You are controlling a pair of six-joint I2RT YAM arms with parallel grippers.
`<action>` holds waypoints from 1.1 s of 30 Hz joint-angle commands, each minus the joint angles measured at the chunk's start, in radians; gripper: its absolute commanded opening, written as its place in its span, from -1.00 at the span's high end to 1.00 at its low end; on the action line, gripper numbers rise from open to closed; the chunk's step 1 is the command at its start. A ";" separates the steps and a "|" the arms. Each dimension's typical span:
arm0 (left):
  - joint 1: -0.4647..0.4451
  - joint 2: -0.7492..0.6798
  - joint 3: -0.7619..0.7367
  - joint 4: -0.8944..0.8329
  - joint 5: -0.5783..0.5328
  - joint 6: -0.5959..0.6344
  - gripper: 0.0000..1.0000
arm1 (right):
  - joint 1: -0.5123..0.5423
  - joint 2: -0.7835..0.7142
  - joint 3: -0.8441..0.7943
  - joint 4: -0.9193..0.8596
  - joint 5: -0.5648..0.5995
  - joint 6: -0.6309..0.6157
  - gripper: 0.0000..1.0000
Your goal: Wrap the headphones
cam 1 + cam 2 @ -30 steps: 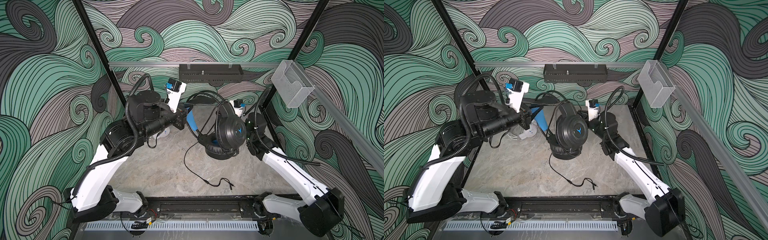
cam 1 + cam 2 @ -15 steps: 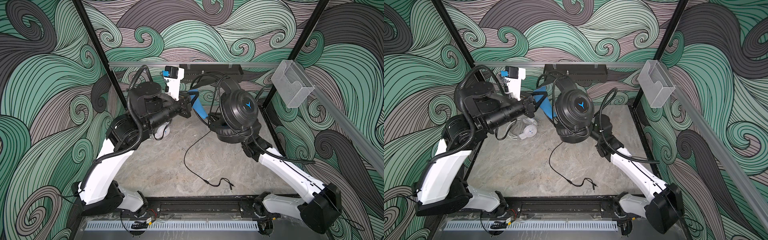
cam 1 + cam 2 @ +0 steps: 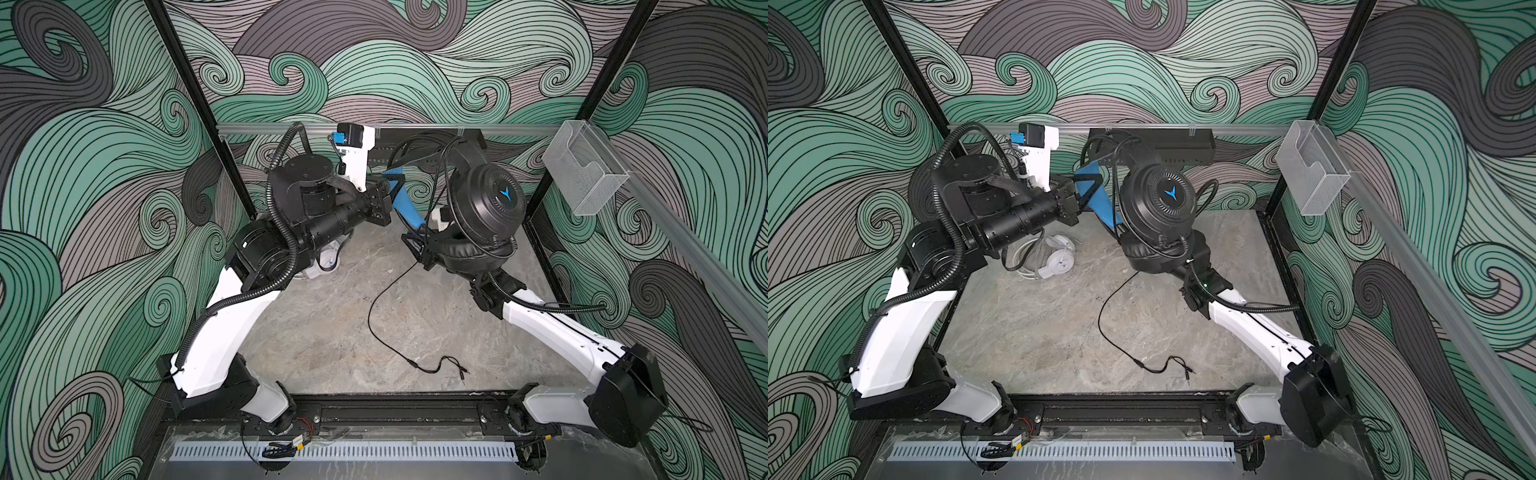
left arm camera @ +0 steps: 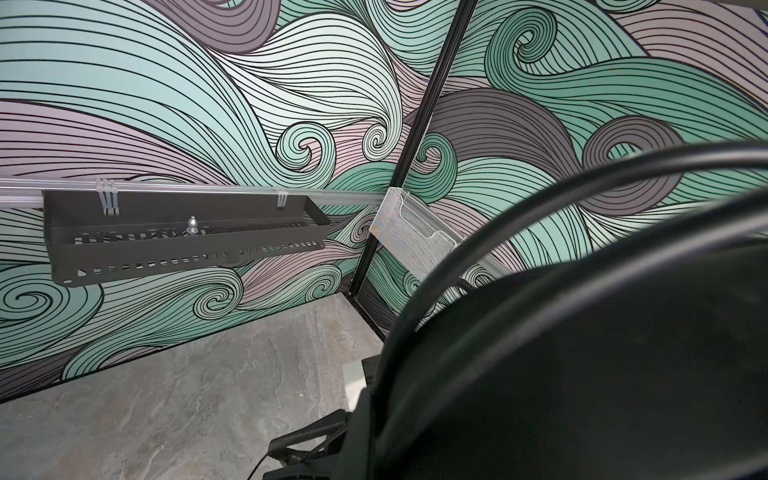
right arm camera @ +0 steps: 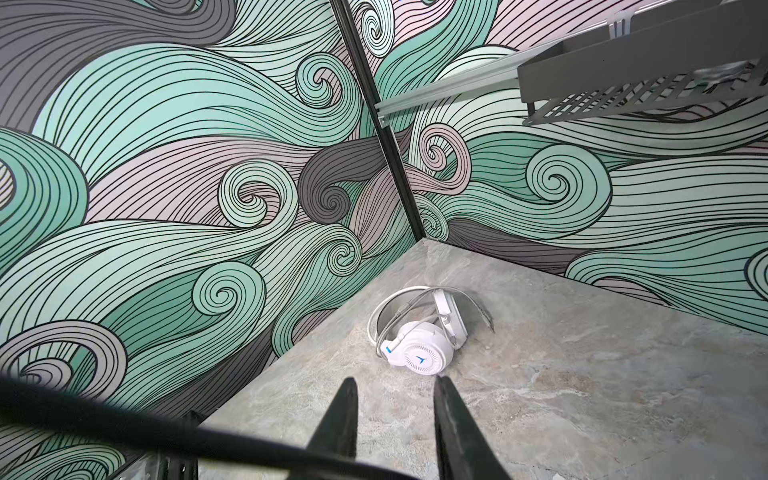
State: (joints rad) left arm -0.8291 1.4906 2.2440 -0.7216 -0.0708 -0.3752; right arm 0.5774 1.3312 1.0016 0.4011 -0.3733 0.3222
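Two headsets: black headset [image 3: 486, 203] hangs aloft, band clenched in my left end effector [image 3: 395, 187], blocking that wrist view. My right end effector [image 5: 395, 380] gapes released, hidden from above; white headset [image 5: 419, 349] lies on the desk [image 5: 582, 395].

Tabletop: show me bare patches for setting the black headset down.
Widest bare patch of the grey marbled tabletop: front left, between the white left arm and the thin black cable. Another: between that cable and the white right arm. Crowded: far-left corner, where the white over-ear headset lies.
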 commanded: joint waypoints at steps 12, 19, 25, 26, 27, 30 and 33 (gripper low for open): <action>0.005 -0.029 0.048 0.088 0.000 -0.068 1.00 | 0.007 0.060 0.003 0.053 -0.033 -0.008 0.21; 0.005 -0.038 0.044 0.106 -0.024 -0.085 1.00 | 0.014 0.051 -0.044 0.038 -0.035 -0.020 0.38; 0.009 -0.050 0.018 0.160 -0.072 -0.117 1.00 | 0.033 0.048 -0.082 0.012 -0.033 -0.036 0.56; 0.009 -0.052 0.014 0.169 -0.082 -0.125 1.00 | 0.037 0.048 -0.083 0.004 -0.035 -0.040 0.62; 0.009 -0.053 0.012 0.177 -0.097 -0.134 1.00 | 0.039 0.044 -0.086 -0.008 -0.031 -0.045 0.67; 0.019 -0.056 -0.009 0.206 -0.137 -0.167 1.00 | 0.050 0.031 -0.093 -0.039 -0.018 -0.059 0.75; 0.026 -0.056 -0.033 0.238 -0.200 -0.197 1.00 | 0.064 0.014 -0.091 -0.097 -0.003 -0.088 0.87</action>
State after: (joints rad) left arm -0.8158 1.4673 2.2116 -0.6304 -0.1841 -0.4843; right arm 0.6292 1.3769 0.9188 0.3588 -0.3939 0.2680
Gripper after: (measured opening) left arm 0.060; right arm 0.074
